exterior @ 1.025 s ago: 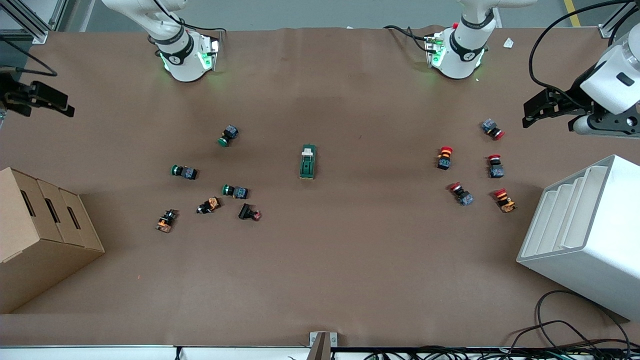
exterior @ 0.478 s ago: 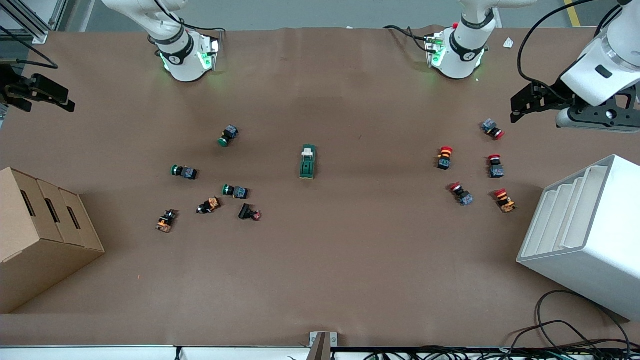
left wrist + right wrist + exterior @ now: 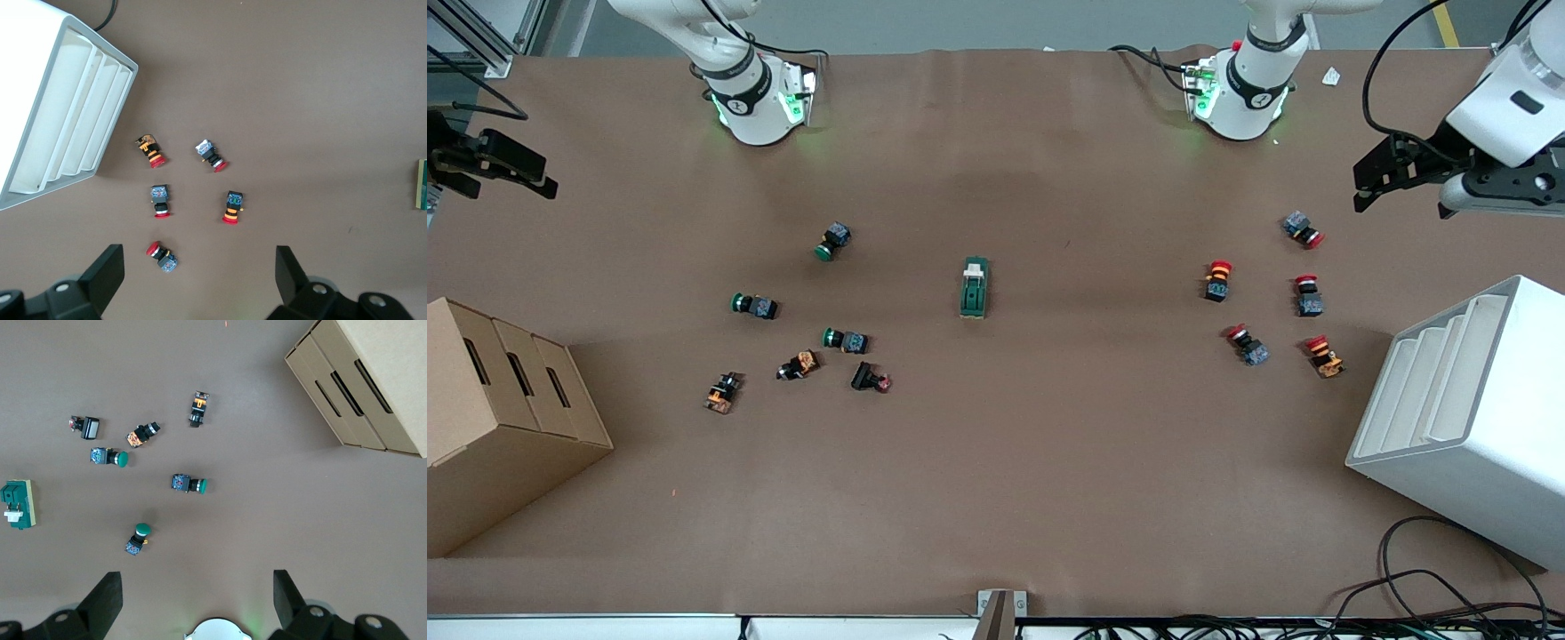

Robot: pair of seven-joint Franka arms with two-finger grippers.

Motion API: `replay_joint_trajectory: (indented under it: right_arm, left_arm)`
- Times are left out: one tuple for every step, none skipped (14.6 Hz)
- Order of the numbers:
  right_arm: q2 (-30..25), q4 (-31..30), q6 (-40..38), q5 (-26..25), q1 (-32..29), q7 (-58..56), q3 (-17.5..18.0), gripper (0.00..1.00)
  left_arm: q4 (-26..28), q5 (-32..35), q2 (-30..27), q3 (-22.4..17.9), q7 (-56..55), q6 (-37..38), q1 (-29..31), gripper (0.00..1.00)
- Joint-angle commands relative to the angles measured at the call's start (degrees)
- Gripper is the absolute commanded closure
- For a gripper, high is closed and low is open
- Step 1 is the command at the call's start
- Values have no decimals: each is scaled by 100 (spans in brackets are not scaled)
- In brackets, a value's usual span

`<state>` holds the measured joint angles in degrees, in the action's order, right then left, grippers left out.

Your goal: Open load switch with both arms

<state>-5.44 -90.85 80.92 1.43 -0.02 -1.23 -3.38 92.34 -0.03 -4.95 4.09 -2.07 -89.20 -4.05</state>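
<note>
The load switch [image 3: 975, 287], a dark-green block with a white toggle piece, lies flat at the middle of the table. It also shows in the right wrist view [image 3: 18, 503], and its edge shows in the left wrist view [image 3: 422, 185]. My left gripper [image 3: 1362, 185] hangs open over the left arm's end of the table, above a red-capped push button [image 3: 162, 257]. Nothing is between its fingers [image 3: 107, 275]. My right gripper [image 3: 547, 176] hangs open and empty at the right arm's end, with bare table under it [image 3: 197, 593]. Both grippers are well away from the switch.
Several green-capped and orange push buttons [image 3: 843, 340] lie scattered toward the right arm's end. Several red-capped ones [image 3: 1217, 278] lie toward the left arm's end. A cardboard box [image 3: 498, 418] and a white slotted rack [image 3: 1467, 418] stand at the two table ends.
The left gripper swung toward the table's middle, then drew back toward its own end, finishing a little closer to the bases. The right gripper shifted slightly toward the bases. The switch stayed put.
</note>
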Motion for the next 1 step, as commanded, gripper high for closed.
replay_joint_trajectory:
  right_arm:
    - [-221, -170, 64, -46, -7, -62, 4, 0]
  left_arm:
    - [-111, 91, -6, -14, 22, 114, 45, 0]
